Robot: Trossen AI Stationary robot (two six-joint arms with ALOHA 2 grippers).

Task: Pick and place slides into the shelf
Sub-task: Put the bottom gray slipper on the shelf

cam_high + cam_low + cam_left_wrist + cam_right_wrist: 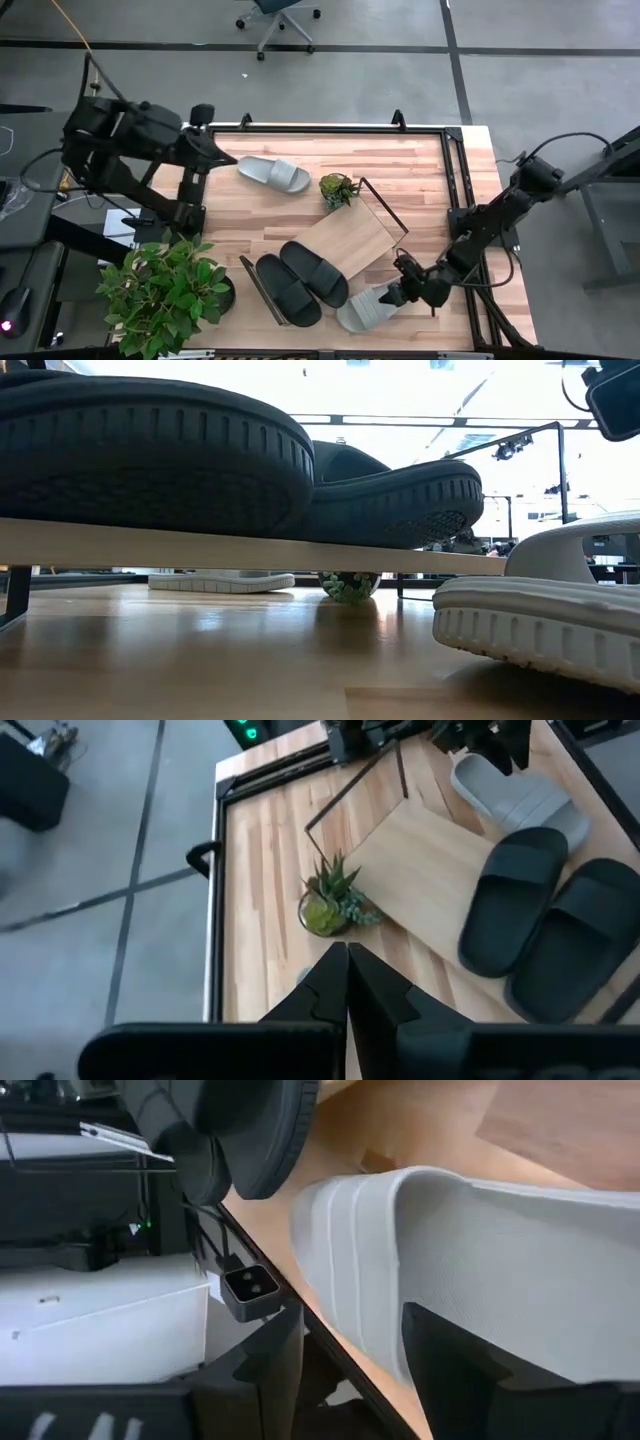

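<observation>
High view gives me the shelf [345,240] lying aslant mid-table with two black slides [300,280] on its near end, one grey slide [368,307] beside them between the parted fingers of my right gripper [405,293], unclamped, the other grey slide [274,173] just beyond my closed left gripper [226,158]

Two black slides [150,450] [410,500] sat on shelf plank [250,548], soles facing camera. Grey slide [540,615] lay right of shelf on tabletop. Second grey slide [222,581] and small plant [350,586] showed beneath plank, farther back.
</observation>
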